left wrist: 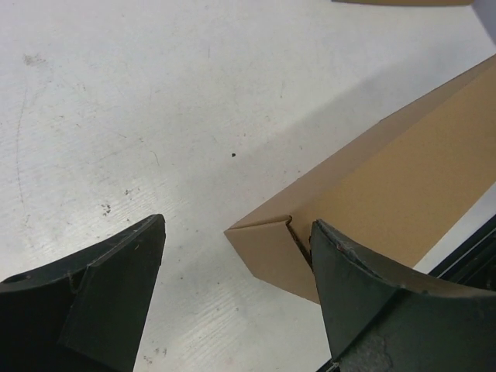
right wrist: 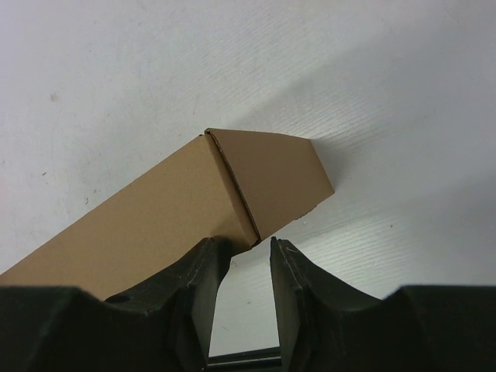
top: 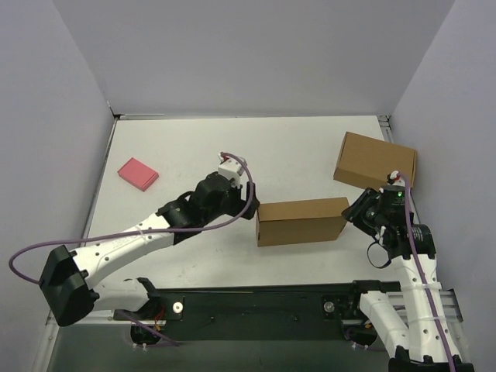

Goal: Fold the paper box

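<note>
On the table [top: 194,147]: paper box [top: 301,221] closed | left gripper [left wrist: 236,232] gaping at one end; right gripper [right wrist: 248,246] narrowly parted, empty

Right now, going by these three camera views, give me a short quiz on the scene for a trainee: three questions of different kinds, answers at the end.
1. True or false: the paper box lies as a flat, unfolded sheet.
2. Which thing lies nearest the left edge of the table? A) a pink block B) a roll of tape C) scissors
3. Name it: which stands wider open, the left gripper or the right gripper?
Key: 1 false, it is a formed oblong box; 2 A; 3 the left gripper.
</note>
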`<state>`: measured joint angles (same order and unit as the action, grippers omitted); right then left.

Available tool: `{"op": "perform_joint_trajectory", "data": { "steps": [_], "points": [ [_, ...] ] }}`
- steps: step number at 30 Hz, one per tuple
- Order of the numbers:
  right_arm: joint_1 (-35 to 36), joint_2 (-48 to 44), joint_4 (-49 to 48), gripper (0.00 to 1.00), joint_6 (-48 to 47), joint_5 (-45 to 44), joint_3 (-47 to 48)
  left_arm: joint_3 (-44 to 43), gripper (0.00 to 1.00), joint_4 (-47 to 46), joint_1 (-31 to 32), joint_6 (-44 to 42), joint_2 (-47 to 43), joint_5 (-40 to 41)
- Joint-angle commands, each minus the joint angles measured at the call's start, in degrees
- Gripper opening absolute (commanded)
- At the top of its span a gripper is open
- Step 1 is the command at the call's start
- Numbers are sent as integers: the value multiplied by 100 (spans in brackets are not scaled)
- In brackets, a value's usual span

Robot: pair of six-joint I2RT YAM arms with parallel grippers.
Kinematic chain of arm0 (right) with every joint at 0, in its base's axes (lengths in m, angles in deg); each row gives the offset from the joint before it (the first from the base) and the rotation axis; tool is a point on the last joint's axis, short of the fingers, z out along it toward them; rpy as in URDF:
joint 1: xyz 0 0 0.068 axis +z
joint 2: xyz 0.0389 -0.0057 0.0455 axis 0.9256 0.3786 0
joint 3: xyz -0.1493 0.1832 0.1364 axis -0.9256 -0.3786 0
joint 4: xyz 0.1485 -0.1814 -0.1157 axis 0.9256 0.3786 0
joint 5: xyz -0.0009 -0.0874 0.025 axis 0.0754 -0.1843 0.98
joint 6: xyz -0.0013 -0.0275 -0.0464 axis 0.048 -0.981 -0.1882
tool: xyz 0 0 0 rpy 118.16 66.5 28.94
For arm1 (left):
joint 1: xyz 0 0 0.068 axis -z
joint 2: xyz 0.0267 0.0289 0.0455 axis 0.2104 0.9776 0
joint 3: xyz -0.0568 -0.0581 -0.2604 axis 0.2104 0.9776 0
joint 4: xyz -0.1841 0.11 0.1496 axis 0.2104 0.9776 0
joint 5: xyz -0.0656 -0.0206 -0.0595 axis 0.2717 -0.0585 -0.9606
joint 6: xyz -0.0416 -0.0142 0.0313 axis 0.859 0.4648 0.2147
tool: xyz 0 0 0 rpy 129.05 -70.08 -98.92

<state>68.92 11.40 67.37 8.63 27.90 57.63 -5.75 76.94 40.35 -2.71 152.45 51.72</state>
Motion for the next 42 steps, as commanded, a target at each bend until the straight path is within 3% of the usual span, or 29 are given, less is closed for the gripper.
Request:
{"op": "perform_joint_trajectory", "data": {
  "steps": [1, 5, 14, 22, 42],
  "points": [
    [41, 136, 722, 33, -71, -21, -301, 250, 85, -12, -344, 663, -659, -796],
    [59, 136, 687, 33, -98, 6, -310, 908, 85, -460, -476, 1129, -923, -1203],
    [68, 83, 643, 33, -150, -3, -415, 1174, 85, -1304, -512, 1525, -932, -1713],
    [68, 57, 643, 33, -141, -12, -407, 1183, 84, -1376, -512, 1631, -1152, -1449],
    [76, 30, 696, 33, -150, -117, -442, 1446, 83, -1411, -512, 1561, -616, -1906]
  ]
}}
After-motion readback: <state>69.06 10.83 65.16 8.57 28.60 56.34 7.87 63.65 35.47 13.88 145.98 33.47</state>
